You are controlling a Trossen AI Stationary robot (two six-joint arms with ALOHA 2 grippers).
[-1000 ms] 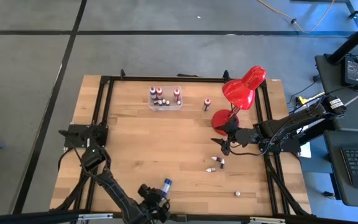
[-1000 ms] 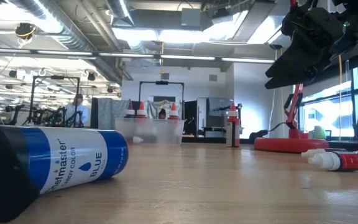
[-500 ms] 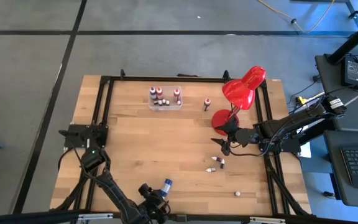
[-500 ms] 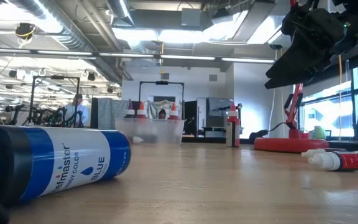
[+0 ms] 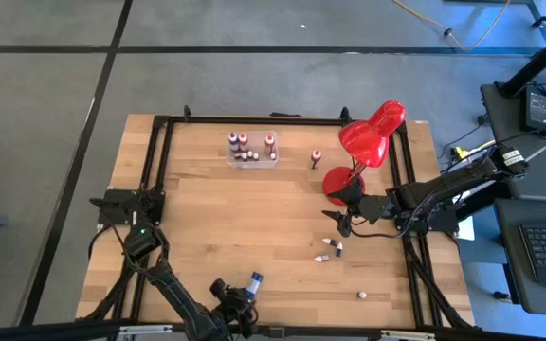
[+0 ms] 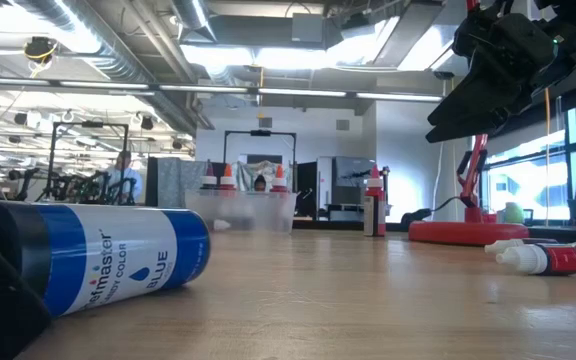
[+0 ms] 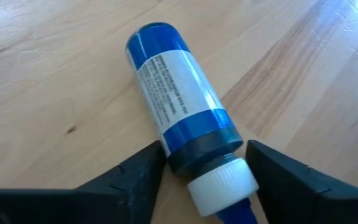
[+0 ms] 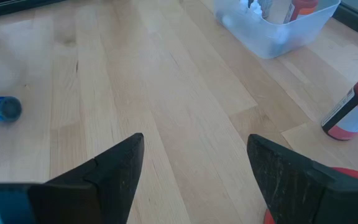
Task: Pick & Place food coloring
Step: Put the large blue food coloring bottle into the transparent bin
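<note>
The blue food coloring bottle (image 7: 182,118) lies on its side near the table's front edge, its white cap end between the two fingers of the left gripper (image 7: 205,180); one finger (image 7: 143,171) touches the dark collar, the other stands just beside the cap, so a firm grasp cannot be told. The right gripper (image 5: 337,220) hangs spread apart beside the red lamp base (image 5: 339,180), holding nothing, near small bottles (image 5: 330,248).

bottles (image 5: 242,144) in box (image 5: 271,159), lamp (image 5: 366,142) to its right.
</note>
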